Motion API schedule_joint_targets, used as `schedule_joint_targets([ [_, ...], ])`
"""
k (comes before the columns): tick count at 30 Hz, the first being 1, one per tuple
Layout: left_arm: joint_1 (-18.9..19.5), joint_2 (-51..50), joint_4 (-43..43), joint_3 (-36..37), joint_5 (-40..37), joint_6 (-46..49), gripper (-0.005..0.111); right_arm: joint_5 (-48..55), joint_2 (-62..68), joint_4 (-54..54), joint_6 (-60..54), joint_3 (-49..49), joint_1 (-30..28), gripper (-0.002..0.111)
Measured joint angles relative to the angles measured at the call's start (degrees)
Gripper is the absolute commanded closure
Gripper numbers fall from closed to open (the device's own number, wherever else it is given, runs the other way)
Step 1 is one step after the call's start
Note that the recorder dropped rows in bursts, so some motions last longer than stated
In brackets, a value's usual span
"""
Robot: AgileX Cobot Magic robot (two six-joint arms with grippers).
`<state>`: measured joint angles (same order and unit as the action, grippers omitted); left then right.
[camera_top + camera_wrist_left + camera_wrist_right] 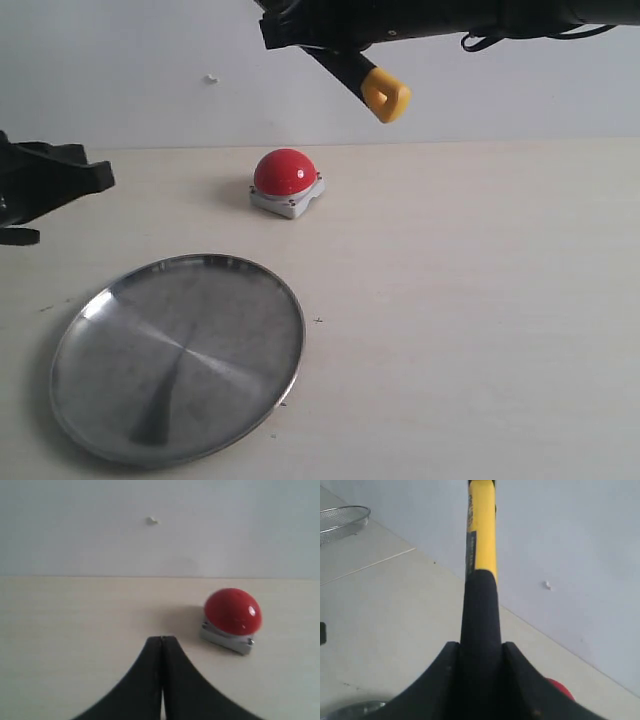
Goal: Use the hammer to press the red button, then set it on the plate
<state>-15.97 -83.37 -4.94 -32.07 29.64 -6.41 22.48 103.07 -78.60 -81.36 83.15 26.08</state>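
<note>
The red button (286,172) sits on its grey base at the back middle of the table; it also shows in the left wrist view as the red button (233,611). My right gripper (480,647) is shut on the hammer (481,555) at its black grip. High above the button, the hammer's yellow looped end (386,95) sticks out below the right gripper (310,30). The hammer's head is out of view. The silver plate (178,358) lies at the front left. My left gripper (161,639) is shut on nothing, hovering left of the button.
A wire mesh basket (342,520) stands far off in the right wrist view. The left arm (55,180) reaches in from the left edge above the table, behind the plate. A pale wall rises behind the table.
</note>
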Motion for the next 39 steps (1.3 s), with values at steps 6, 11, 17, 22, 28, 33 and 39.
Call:
schedule_joint_targets([
  [6, 0.0, 7.77, -11.9, 10.88, 13.08, 8.13, 0.107, 0.12, 0.0, 1.16, 1.3, 0.0, 0.0, 0.108],
  [11, 0.0, 18.96, -12.09, 21.5, 19.89, 8.78, 0.107, 0.34, -0.12, 5.64, 3.79, 0.0, 0.0, 0.108],
  [17, 0.0, 32.19, -11.19, 22.95, -1.67, 8.91, 0.107, 4.85, -0.84, 36.43, 31.37, 0.13, 0.0, 0.108],
  [22, 0.0, 37.1, -11.19, 22.95, -9.88, 8.03, 0.107, 8.01, -0.84, 52.05, 46.41, 0.13, -0.03, 0.108],
  [28, 0.0, 37.1, -11.19, 22.95, -12.06, 7.88, 0.107, 2.89, -0.84, 52.44, 48.98, -2.5, -0.03, 0.108],
  [33, 0.0, 37.1, -11.19, 22.95, -12.1, 7.88, 0.107, -8.03, -0.88, 52.44, 49.79, -9.48, -0.03, 0.108],
  [39, 0.0, 37.1, -11.19, 22.95, -12.2, 7.88, 0.107, -15.61, 0.69, 52.34, 49.91, -13.8, -0.03, 0.108],
])
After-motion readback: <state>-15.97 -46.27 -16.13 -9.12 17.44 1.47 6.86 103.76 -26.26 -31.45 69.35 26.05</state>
